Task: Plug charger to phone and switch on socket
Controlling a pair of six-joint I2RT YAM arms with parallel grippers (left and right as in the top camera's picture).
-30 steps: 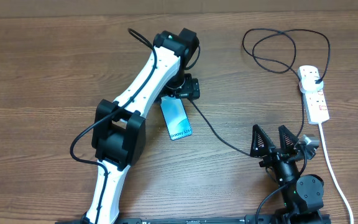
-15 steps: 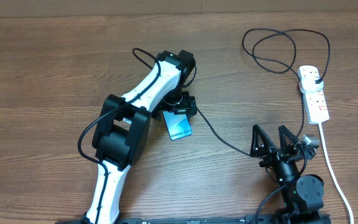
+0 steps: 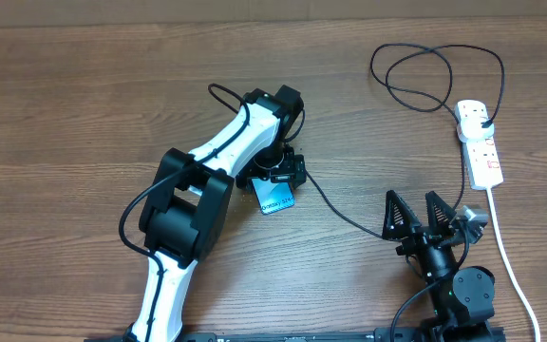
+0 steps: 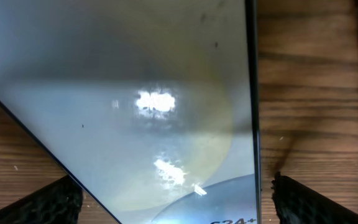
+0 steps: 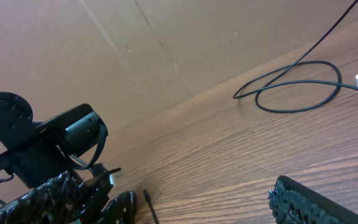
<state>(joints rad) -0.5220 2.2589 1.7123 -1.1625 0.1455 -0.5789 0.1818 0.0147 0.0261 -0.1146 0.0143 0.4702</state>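
The phone [image 3: 275, 199] carries a line of dark text near its lower end, too small to read from overhead. In the left wrist view, a few dark characters on it are cut off at the picture's bottom edge. The socket [image 3: 480, 144] shows red marks but no legible lettering.

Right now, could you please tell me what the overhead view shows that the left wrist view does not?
Only overhead: the socket, the whole charger and the open right end effector. Only left wrist: glare on the phone and the left end effector's fingertips flanking it. Both: that phone on the wooden table.
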